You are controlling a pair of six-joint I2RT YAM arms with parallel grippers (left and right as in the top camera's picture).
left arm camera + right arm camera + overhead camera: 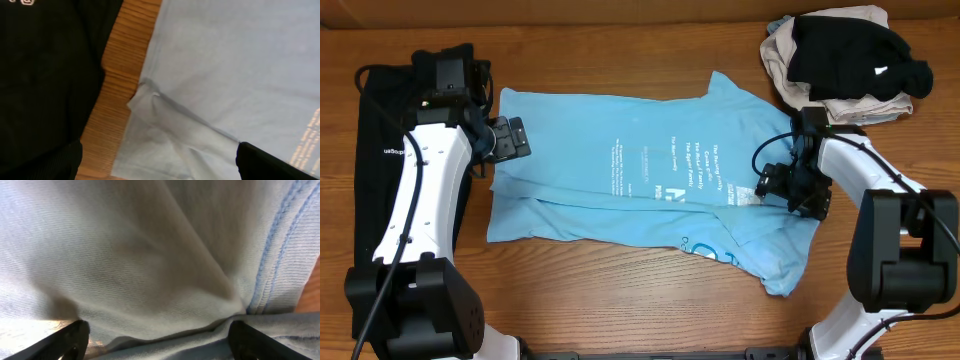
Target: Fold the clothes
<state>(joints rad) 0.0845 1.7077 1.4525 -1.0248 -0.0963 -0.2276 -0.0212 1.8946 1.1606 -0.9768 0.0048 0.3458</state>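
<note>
The left gripper [512,140] is hanging released, jaws wide, over the left edge of the light blue cotton T-shirt [610,130] with white lettering, which is lying spread on the wooden table [620,310]. The right gripper [772,186] is standing spread too, with blue fabric bunching between its fingers. A long black garment [370,140] is lying beside the left arm, and a black-and-beige clothes heap [840,55] is sitting at the far right.

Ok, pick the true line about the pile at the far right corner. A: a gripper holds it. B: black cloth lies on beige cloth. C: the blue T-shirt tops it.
B: the black garment sits on the beige clothes, apart from the light blue T-shirt.
</note>
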